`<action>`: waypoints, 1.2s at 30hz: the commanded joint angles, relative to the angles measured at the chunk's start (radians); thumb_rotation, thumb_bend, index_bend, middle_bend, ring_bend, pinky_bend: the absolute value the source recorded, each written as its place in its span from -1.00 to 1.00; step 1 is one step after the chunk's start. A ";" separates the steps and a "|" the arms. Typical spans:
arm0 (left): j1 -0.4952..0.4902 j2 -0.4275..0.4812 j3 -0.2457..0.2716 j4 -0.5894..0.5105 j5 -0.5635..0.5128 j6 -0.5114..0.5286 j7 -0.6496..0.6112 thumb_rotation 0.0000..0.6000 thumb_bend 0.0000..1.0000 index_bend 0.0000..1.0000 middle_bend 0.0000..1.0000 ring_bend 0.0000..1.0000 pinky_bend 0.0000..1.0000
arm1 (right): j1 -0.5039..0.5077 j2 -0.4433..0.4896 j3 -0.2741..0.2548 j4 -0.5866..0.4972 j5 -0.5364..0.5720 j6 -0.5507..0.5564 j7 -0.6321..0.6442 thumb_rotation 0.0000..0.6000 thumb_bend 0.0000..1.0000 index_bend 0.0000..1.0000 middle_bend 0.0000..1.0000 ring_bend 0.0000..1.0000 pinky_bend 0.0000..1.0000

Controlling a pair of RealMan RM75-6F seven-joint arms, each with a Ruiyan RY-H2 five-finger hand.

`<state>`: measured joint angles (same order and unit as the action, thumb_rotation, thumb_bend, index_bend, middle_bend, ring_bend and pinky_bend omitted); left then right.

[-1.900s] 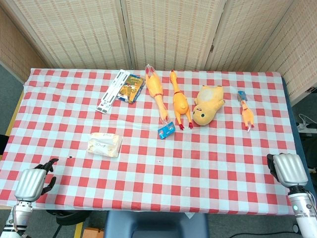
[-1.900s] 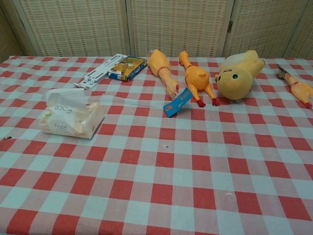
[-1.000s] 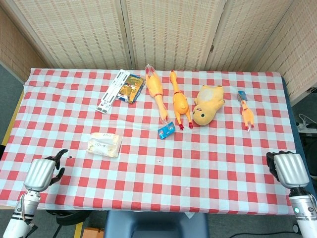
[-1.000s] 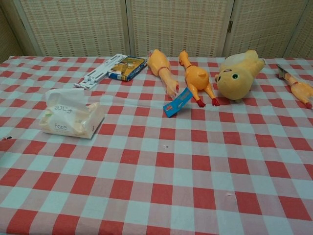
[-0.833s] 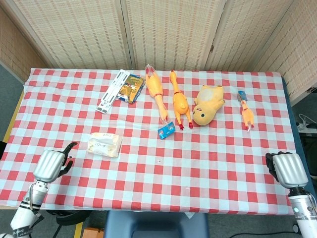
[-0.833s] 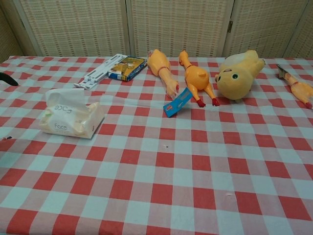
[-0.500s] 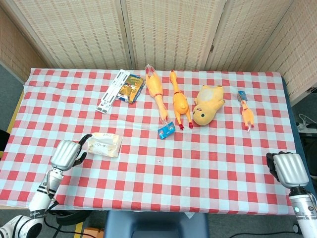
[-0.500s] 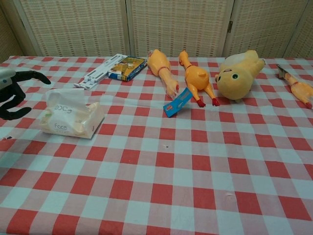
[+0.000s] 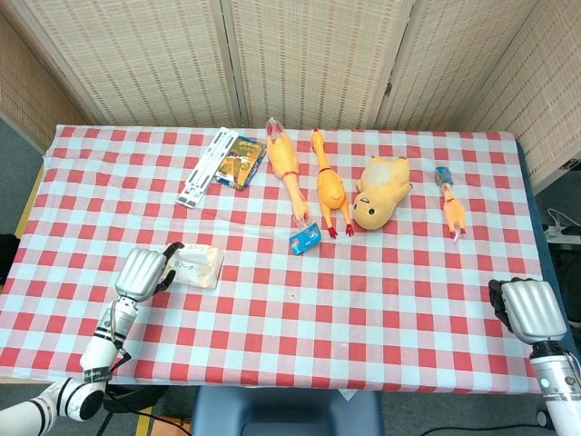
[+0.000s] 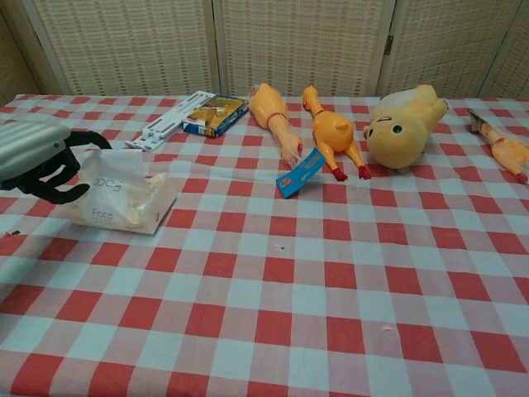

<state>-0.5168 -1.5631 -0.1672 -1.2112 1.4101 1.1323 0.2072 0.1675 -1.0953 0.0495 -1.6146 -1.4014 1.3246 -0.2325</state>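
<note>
A soft white tissue pack lies on the red checked tablecloth at the left. My left hand hovers at the pack's left end, fingers apart and curved over it, holding nothing. My right hand stays at the table's near right corner, away from every object; its dark fingers are curled beside its silver back. The chest view does not show it.
Along the far side lie a white strip, a blue and yellow box, two long rubber chickens, a blue tag, a yellow plush toy and a small rubber chicken.
My left hand has moved from the near left table edge rightward and forward to the tissue pack's left end. The right hand has barely shifted.
</note>
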 commanded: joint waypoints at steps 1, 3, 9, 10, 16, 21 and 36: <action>-0.008 -0.019 0.004 0.023 -0.006 -0.003 0.001 1.00 -0.08 -0.14 0.70 0.74 0.84 | 0.000 0.001 -0.001 -0.001 0.000 -0.001 -0.001 1.00 0.84 0.72 0.45 0.23 0.30; -0.012 -0.028 0.007 0.036 -0.011 -0.007 0.002 1.00 -0.07 -0.07 0.70 0.75 0.84 | 0.000 0.001 -0.001 -0.001 0.000 -0.002 -0.001 1.00 0.84 0.72 0.45 0.23 0.30; -0.010 -0.048 0.004 0.060 -0.009 0.037 0.011 1.00 0.03 0.22 0.73 0.77 0.86 | 0.002 0.002 -0.001 -0.002 0.003 -0.006 -0.003 1.00 0.84 0.72 0.45 0.23 0.30; -0.008 -0.049 0.003 0.061 -0.006 0.051 0.012 1.00 0.05 0.23 0.74 0.77 0.86 | 0.002 0.002 -0.001 -0.003 0.003 -0.007 -0.003 1.00 0.84 0.72 0.45 0.23 0.30; 0.010 -0.031 -0.001 0.036 0.016 0.131 0.033 1.00 0.10 0.23 0.76 0.79 0.87 | 0.002 0.002 -0.003 -0.004 0.002 -0.009 -0.005 1.00 0.84 0.72 0.45 0.23 0.30; 0.026 0.006 0.005 -0.018 0.028 0.168 0.060 1.00 0.09 0.23 0.76 0.79 0.87 | 0.004 0.001 -0.004 -0.004 0.006 -0.015 -0.012 1.00 0.84 0.72 0.45 0.23 0.30; 0.033 0.019 0.032 -0.039 0.002 0.129 0.074 1.00 0.04 0.03 0.76 0.79 0.87 | 0.008 -0.002 -0.005 -0.007 0.013 -0.025 -0.026 1.00 0.84 0.72 0.45 0.23 0.30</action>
<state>-0.4840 -1.5444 -0.1355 -1.2499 1.4122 1.2616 0.2804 0.1756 -1.0969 0.0441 -1.6214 -1.3885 1.2993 -0.2583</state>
